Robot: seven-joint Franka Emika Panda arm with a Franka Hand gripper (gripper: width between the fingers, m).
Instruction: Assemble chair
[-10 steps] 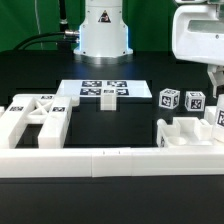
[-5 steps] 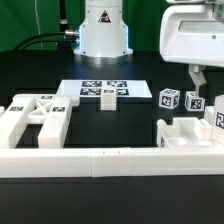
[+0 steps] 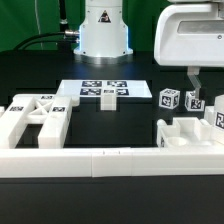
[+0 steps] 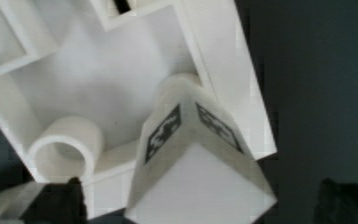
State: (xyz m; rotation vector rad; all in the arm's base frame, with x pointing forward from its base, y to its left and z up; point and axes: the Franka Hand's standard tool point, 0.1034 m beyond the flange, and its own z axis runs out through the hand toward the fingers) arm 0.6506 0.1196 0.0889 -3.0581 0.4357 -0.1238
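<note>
The chair lies in white tagged parts. Two frame pieces point(image 3: 35, 115) rest at the exterior view's left. A blocky assembly point(image 3: 185, 132) sits at the right, with tagged blocks point(image 3: 168, 98) just behind it. My gripper point(image 3: 208, 88) hangs above this right group, and one dark finger point(image 3: 190, 78) shows there. In the wrist view, the gripper point(image 4: 202, 205) is open. Its dark fingertips point(image 4: 60, 200) stand on either side of a tagged white post point(image 4: 194, 165) without touching it. The post rises from a flat white panel point(image 4: 51, 90).
The marker board point(image 3: 100, 90) lies in the middle at the back, in front of the robot base point(image 3: 102, 30). A long low white border wall point(image 3: 100, 162) runs along the front. The table is black.
The gripper has opened wide, letting go of the white part at the right. It has also turned in place.
</note>
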